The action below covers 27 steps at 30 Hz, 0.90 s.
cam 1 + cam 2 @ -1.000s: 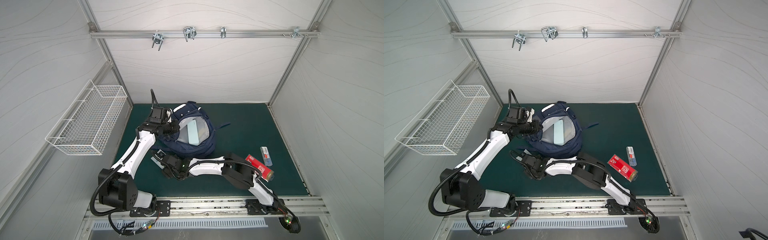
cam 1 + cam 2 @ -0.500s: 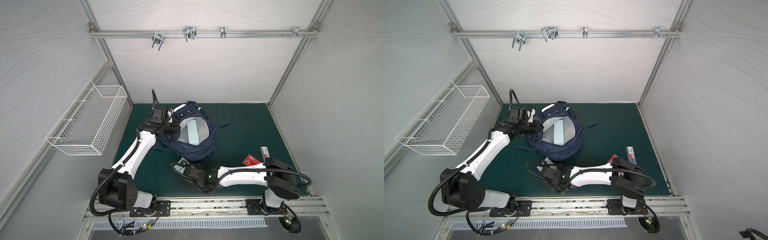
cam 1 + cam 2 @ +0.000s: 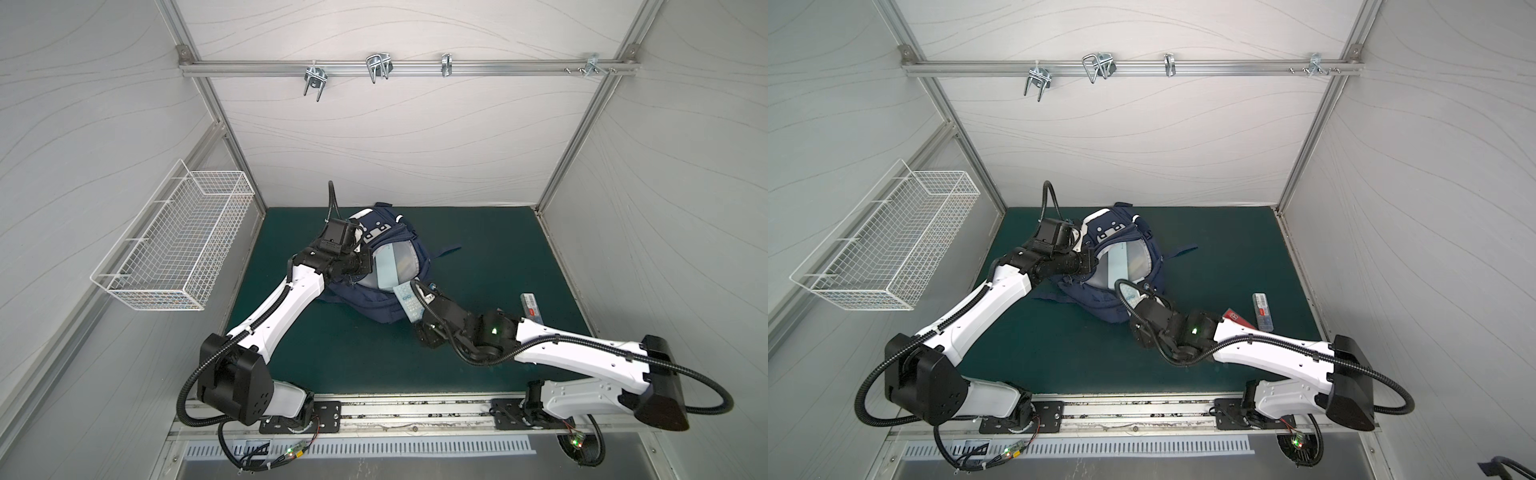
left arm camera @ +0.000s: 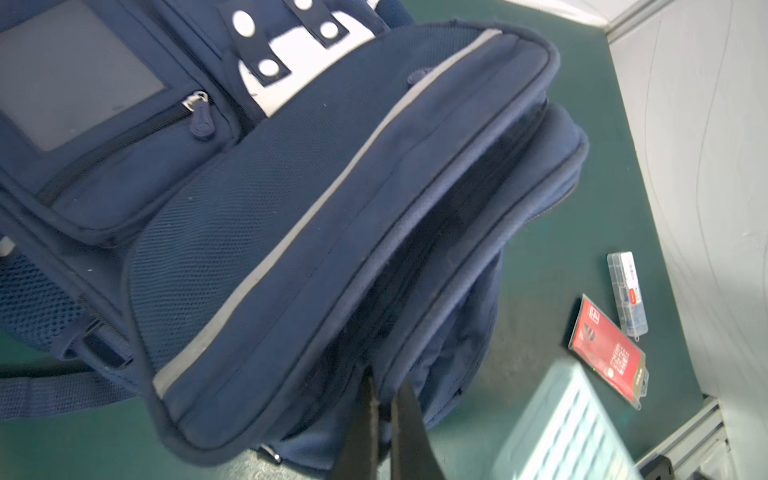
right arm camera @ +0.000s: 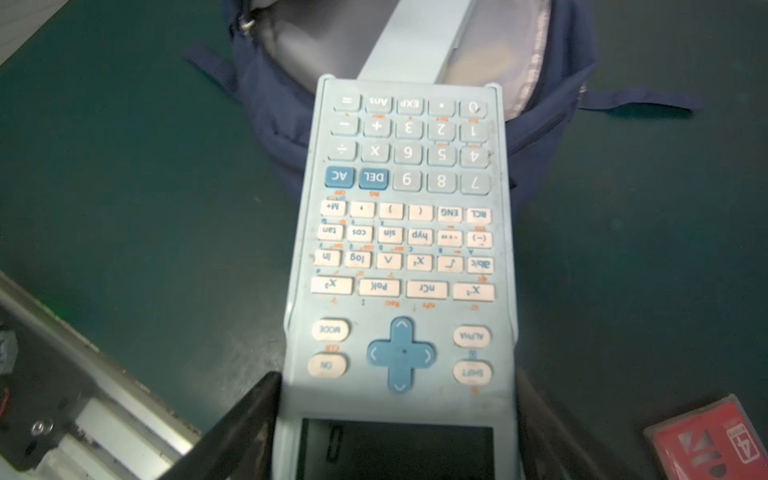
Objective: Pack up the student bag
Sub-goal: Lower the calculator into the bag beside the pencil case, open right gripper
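Navy student bag [image 3: 376,309] lies on the green table [image 3: 478,249] toward eleven o'clock, its main compartment gaping and pale lining exposed.

We're in a robot lab cell here: white panel walls [image 3: 395,137], aluminium frame [image 3: 589,124], a hook rail [image 3: 415,66], wire basket [image 3: 174,249], green-matted tabletop [image 3: 478,249].

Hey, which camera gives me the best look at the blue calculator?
The right wrist view: the calculator fills the frame, keys readable, clamped in the right gripper. In both top views it is a small pale strip at the opening of the student bag, partly behind the arm. The left wrist view catches only a blurred corner.
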{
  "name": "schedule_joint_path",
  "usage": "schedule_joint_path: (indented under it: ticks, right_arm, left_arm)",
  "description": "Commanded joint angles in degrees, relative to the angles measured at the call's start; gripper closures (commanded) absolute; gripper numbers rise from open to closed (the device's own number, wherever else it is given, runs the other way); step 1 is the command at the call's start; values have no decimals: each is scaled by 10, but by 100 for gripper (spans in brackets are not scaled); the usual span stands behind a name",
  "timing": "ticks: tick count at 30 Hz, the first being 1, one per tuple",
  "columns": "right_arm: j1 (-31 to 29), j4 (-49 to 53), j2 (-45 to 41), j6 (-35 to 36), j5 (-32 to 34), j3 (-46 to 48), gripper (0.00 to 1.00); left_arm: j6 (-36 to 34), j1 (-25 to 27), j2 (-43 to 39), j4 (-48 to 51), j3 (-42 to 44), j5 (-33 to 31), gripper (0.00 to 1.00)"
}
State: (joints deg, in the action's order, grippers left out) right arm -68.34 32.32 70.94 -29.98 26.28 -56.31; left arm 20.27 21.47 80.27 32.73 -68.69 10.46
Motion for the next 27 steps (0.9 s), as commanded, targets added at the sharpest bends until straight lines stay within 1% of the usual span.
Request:
schedule_joint_path:
  ticks: [1,3,6,9,12,15,18,21,27]
  right_arm:
    - [48,21,24,19,-40,-47,79]
    - [85,32,66,39,-46,-78,79]
    - [124,25,132,83,-50,-115,80]
    - [148,12,191,127,-50,-150,80]
    - [174,-3,241,149,-41,-179,81]
    - [202,-25,273,171,-54,-199,81]
    - [205,-58,290,213,-96,-206,81]
    - [204,-76,310,232,-134,-209,81]
    - [181,-86,362,236,-151,-247,82]
  left_arm:
    - [13,10,-26,-15,6,19,100]
    - [22,10,-42,-20,20,19,100]
    - [26,10,-62,-24,36,18,100]
    - [29,10,-78,-27,44,24,100]
    - [29,10,-90,-28,54,29,100]
    - [29,10,-99,-29,65,32,100]
    - [27,10,-104,-33,76,33,100]
    - [26,10,-104,-32,78,35,100]
    - [27,10,-102,-35,76,41,100]
